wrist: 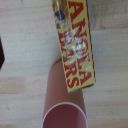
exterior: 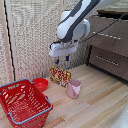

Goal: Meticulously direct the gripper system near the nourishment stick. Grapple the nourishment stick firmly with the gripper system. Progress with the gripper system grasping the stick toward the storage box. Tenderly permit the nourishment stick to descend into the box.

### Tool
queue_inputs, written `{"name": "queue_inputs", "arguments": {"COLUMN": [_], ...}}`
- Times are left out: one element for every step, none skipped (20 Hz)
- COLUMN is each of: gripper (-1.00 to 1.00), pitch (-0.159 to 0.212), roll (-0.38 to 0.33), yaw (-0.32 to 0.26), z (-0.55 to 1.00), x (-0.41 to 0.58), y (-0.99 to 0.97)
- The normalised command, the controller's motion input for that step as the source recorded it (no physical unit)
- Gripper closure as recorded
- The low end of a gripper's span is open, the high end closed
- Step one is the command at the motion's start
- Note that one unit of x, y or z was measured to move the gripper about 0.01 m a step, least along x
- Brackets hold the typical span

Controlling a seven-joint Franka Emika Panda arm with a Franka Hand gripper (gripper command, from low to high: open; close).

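in the wrist view the snack packet (wrist: 75,45) below the hand runs off the picture's edge at one end, so its print is only partly seen, and the pink cup (wrist: 62,102) beside it is cut off at its open mouth. in the exterior view the red basket (exterior: 24,102), well away from the hand, loses a corner to the frame's edge. the packet's print there is too blurred to read.
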Motion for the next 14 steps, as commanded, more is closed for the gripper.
{"name": "queue_inputs", "arguments": {"gripper": [-1.00, -1.00, -1.00, -1.00, -1.00, -1.00, -1.00, -1.00, -1.00, -1.00, -1.00, -1.00, -1.00, -1.00], "pitch": [0.000, 0.000, 0.000, 0.000, 0.000, 0.000, 0.000, 0.000, 0.000, 0.000, 0.000, 0.000, 0.000, 0.000], "roll": [0.000, 0.000, 0.000, 0.000, 0.000, 0.000, -0.004, -0.020, -0.043, -0.066, -0.076, -0.075, -0.064, -0.051], "yaw": [0.093, 0.091, 0.086, 0.066, 0.063, 0.061, 0.048, 0.030, 0.012, 0.000, 0.000, 0.000, 0.000, 0.000], "z": [-0.25, -0.26, -0.26, -0.27, -0.27, -0.27, -0.27, -0.28, -0.32, -0.33, -0.31, -0.32, -0.31, -0.29], "x": [0.297, 0.303, 0.289, 0.280, 0.260, 0.263, 0.251, 0.220, 0.191, 0.154, 0.089, 0.043, 0.006, 0.000], "y": [-0.20, -0.19, -0.17, -0.12, -0.10, -0.08, -0.04, 0.00, 0.00, 0.00, 0.03, 0.03, 0.00, 0.00]}}
